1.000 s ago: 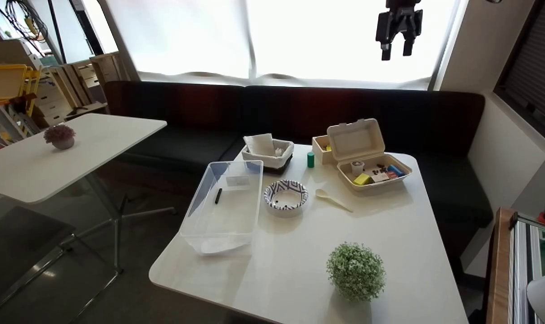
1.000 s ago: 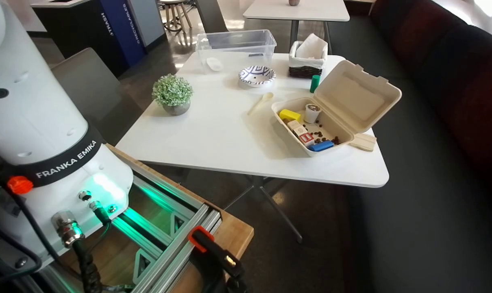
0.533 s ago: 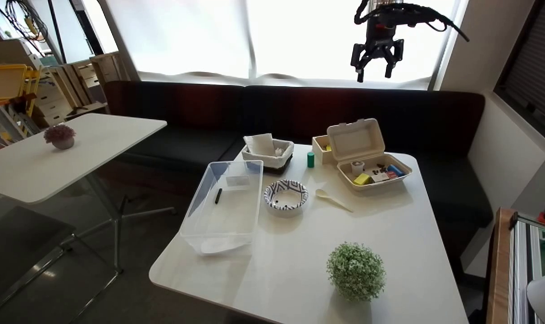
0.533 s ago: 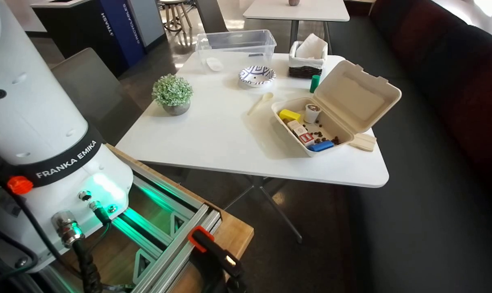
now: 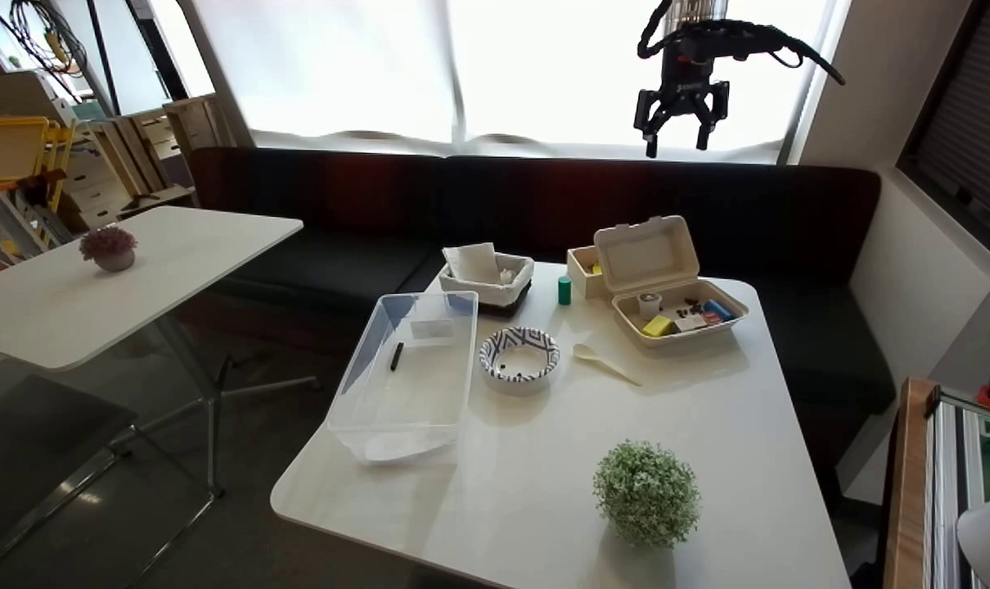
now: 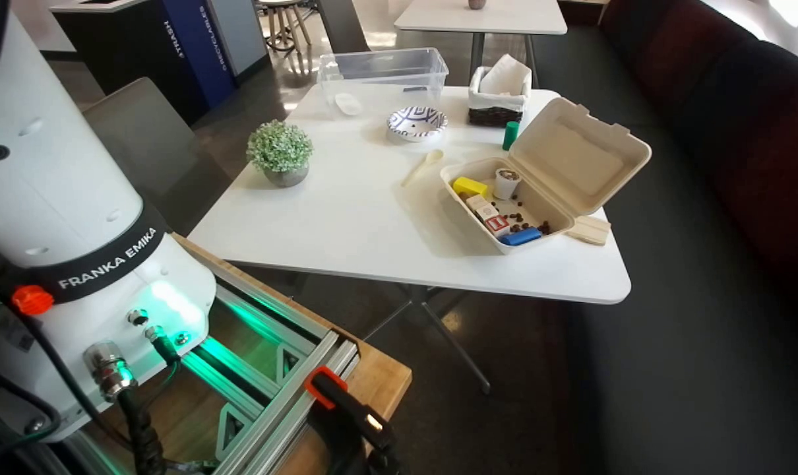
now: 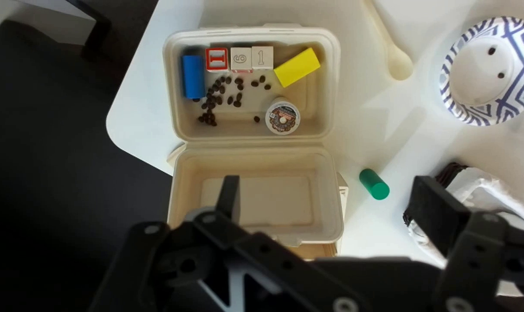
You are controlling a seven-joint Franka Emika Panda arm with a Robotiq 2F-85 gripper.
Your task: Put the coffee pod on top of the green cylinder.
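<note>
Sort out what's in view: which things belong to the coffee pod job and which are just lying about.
For the job:
gripper, open
coffee pod, inside the takeout box
green cylinder, upright on the table

Just lying about:
yellow block
blue piece
printed cubes
dark beans
spoon
patterned bowl
clear bin
lined basket
potted plant

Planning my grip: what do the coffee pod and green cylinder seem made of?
Coffee pod: likely smooth plastic, given its plain white sides; the printed lid could be foil or paper.
Green cylinder: matte-looking, plain green all over; no grain shows, so painted wood and plastic both fit.
</note>
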